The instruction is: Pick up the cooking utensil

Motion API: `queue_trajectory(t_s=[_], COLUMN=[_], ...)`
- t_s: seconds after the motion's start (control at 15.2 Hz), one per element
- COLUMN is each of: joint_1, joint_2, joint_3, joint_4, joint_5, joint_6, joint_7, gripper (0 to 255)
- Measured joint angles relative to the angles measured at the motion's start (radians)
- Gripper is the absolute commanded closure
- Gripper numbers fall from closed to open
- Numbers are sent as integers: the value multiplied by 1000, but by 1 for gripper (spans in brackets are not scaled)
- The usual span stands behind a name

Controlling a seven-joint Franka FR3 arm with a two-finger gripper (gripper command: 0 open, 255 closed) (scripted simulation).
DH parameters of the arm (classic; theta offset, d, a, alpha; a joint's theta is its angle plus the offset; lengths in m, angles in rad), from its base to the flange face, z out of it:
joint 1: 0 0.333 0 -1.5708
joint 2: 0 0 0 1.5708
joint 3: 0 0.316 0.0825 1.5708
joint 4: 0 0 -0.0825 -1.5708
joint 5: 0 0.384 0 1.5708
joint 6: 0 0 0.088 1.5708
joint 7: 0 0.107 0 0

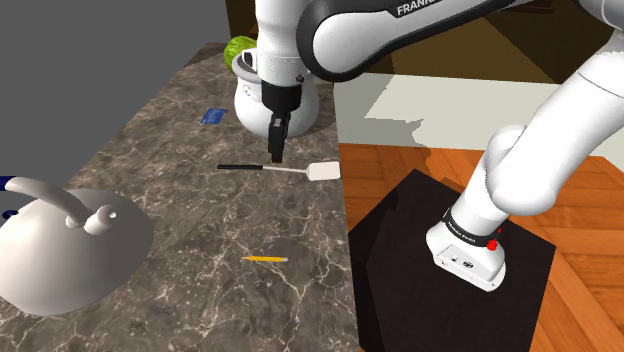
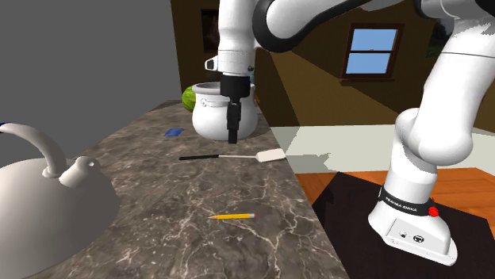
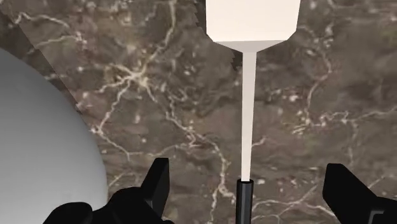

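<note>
Above marble counter point(image 1: 190, 215), gripper point(image 1: 276, 152) hangs over spatula point(image 3: 247, 114), 2 fingers point(image 3: 158, 183) spread, empty. Risk: thin flat shaft may slip on closing; descent may clip nearby pot point(image 2: 208, 117).

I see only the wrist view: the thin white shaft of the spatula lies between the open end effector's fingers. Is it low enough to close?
Observer: Not yet. The end effector hangs above the white-bladed, black-handled spatula, with a visible gap.
Operator: What is the pale round shape beside my finger?
Observer: A round white pot, standing on the dark marble counter beyond the spatula in the second exterior view, apart from it.
Operator: Anything else nearby?
Observer: A yellow pencil lies on the counter's near side, well apart from the spatula.
</note>
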Motion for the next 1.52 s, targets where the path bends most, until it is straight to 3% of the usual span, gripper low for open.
queue_trajectory(t_s=[0.53,0.59,1.25,1.52], joint_1=[8,8,8,8], joint_2=[54,54,54,41], joint_3=[17,16,16,15], joint_4=[-52,-58,-63,-34], joint_5=[-16,-16,-16,-12], joint_6=[100,106,111,70], joint_7=[10,9,9,7], gripper=[0,255,255,255])
